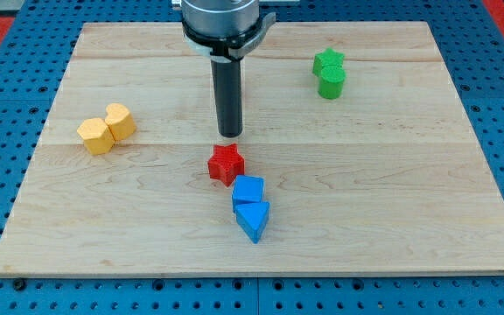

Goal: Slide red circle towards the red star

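Camera view, tip above red star, blue blocks below

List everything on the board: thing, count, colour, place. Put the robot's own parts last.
red star: 1, red, board centre.
blue blocks: 2, blue, touching, just below-right of the star; the lower one looks triangular.
yellow blocks: 2, yellow, side by side at the view's left.
green blocks: 2, green, together at the view's upper right; one looks star-shaped.
red circle: none visible; possibly hidden behind the rod.
wooden board: 1, light wood.
my tip: 1, dark rod end, just above the red star.
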